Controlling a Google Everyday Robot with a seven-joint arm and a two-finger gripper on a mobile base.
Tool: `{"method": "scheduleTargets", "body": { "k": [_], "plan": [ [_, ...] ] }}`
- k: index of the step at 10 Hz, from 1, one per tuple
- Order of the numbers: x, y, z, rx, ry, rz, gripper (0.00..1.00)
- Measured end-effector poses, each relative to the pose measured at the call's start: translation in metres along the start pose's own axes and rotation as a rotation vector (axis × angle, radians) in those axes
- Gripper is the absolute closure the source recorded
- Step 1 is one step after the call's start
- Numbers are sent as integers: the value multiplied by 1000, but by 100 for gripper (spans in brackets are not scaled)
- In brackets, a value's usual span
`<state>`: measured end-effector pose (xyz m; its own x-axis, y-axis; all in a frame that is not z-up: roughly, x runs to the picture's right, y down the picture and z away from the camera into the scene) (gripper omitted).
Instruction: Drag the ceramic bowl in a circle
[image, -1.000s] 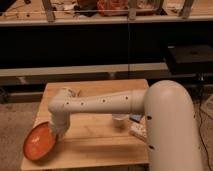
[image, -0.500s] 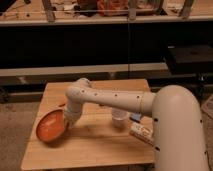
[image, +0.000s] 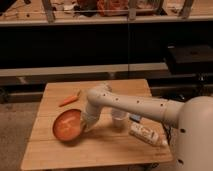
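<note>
ceramic bowl (image: 68, 125) is held in the gripper, left-centre, tipped up. jaws of the gripper (image: 88, 121) clamped on the bowl's right rim (how far open, cannot tell). carrot (image: 69, 98) behind the bowl, apart. white cup (image: 119, 119) just right of the arm, wrapped packet (image: 144, 134) further right.

No readable text in view

No word, label, brand or number can be made out — not on the ceramic bowl (image: 68, 125), the table (image: 102, 149) or the white arm, whose gripper (image: 88, 122) sits at the bowl's right rim.
</note>
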<state>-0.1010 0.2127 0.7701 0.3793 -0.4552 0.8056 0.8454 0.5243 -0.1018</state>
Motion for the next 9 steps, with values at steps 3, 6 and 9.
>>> {"method": "scheduleTargets", "body": {
  "k": [3, 6, 9],
  "plan": [
    [-59, 33, 14, -33, -44, -54, 100],
    [-109, 14, 32, -62, -52, -163, 100],
    [-128, -36, 46, -68, -58, -253, 100]
  ]
}}
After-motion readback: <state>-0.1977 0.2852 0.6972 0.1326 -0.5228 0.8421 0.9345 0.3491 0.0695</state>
